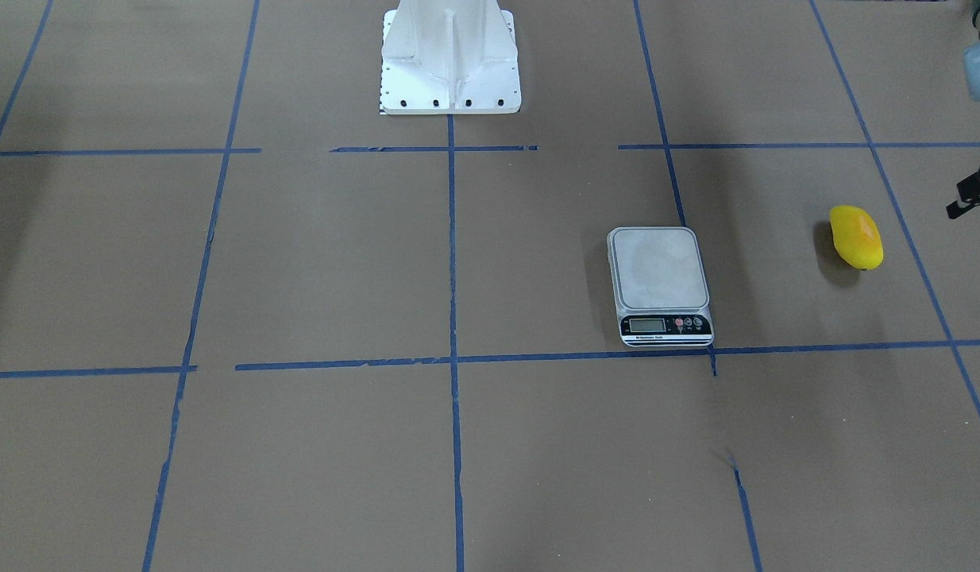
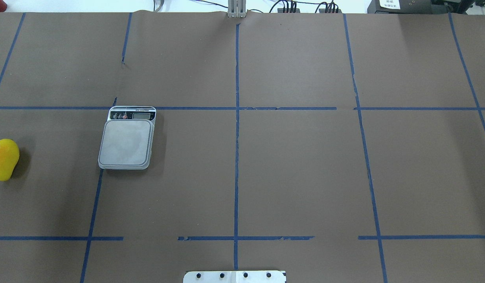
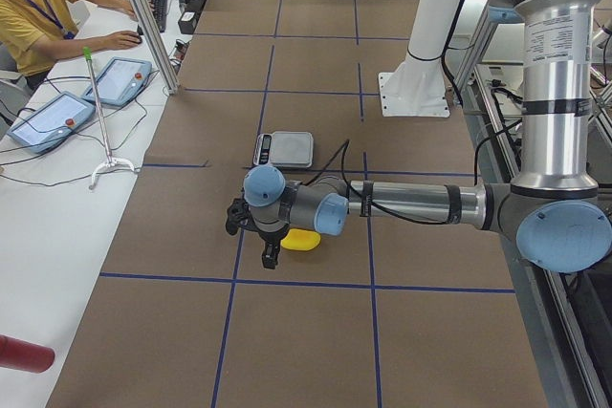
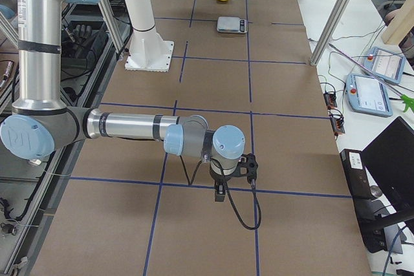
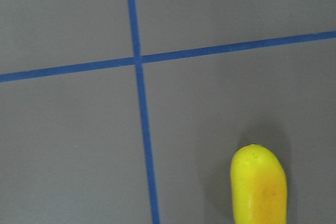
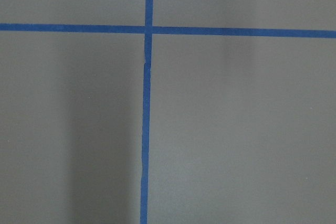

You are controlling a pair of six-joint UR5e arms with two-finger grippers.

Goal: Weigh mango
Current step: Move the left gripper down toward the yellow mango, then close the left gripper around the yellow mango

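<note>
Mango (image 1: pixel 855 237) lies on the bench (image 1: pixel 299 262), well apart from the scale (image 1: pixel 659 274). The left gripper (image 3: pixel 254 236) hangs close by it, open or clenched impossible to tell. Smooth skin, probably slippery and light: a gentle pinch across its narrow middle looks best.

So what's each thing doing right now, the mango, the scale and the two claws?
Mango: lying on its side on the table, off the scale, nothing gripping it.
Scale: flat on the table, platform bare, display too small to read.
Left claw: above the table close by the mango, not touching it; open or shut, cannot tell.
Right claw: far from both, near the table's other end; open or shut, cannot tell.
</note>
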